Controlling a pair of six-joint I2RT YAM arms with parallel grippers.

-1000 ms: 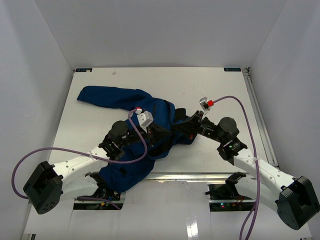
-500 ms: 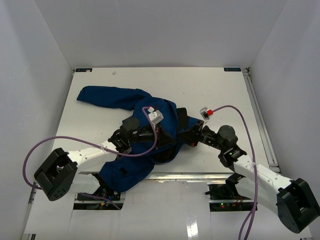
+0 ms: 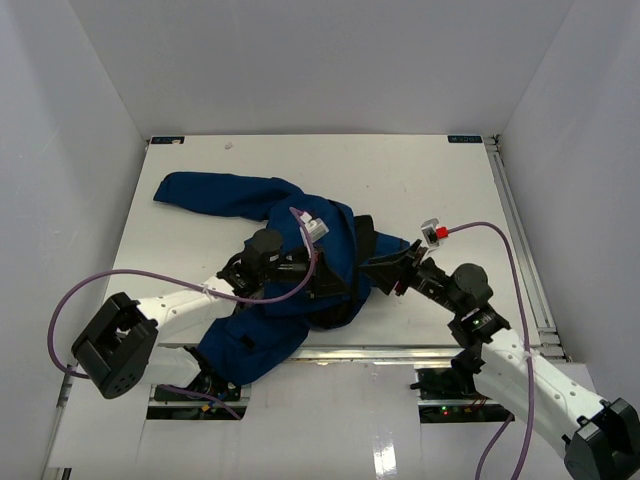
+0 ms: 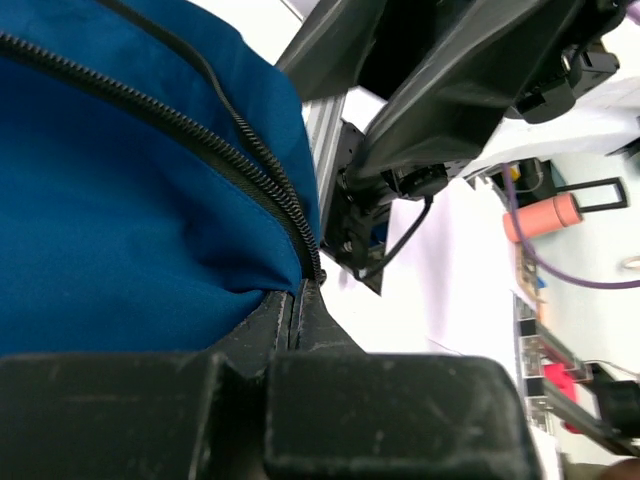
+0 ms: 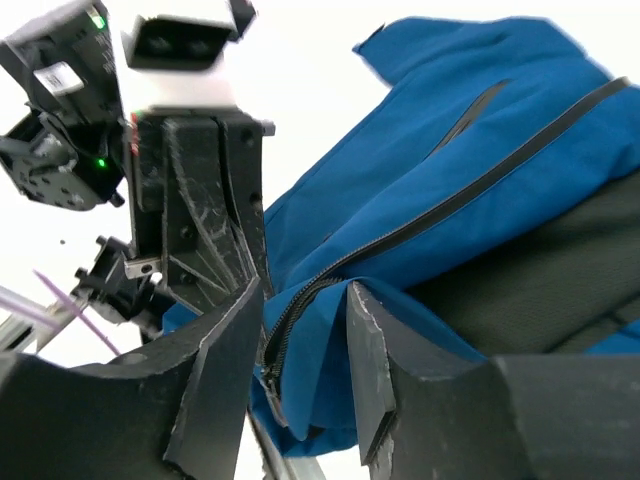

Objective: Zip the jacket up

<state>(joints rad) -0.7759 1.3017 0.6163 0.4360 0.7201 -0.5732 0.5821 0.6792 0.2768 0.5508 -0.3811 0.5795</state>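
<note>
Left jaws pinch jacket (image 4: 120, 200) on white table (image 3: 400, 180).

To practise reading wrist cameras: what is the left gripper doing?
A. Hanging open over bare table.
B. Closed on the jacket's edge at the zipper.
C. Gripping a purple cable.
B: in its own wrist view the left gripper has its fingers pressed together, and the zipper of the jacket runs straight into them.

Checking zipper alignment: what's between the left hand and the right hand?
The jacket hem with the zipper end. The left hand pinches it in the left wrist view; the right wrist view shows it inside the open right hand.
</note>
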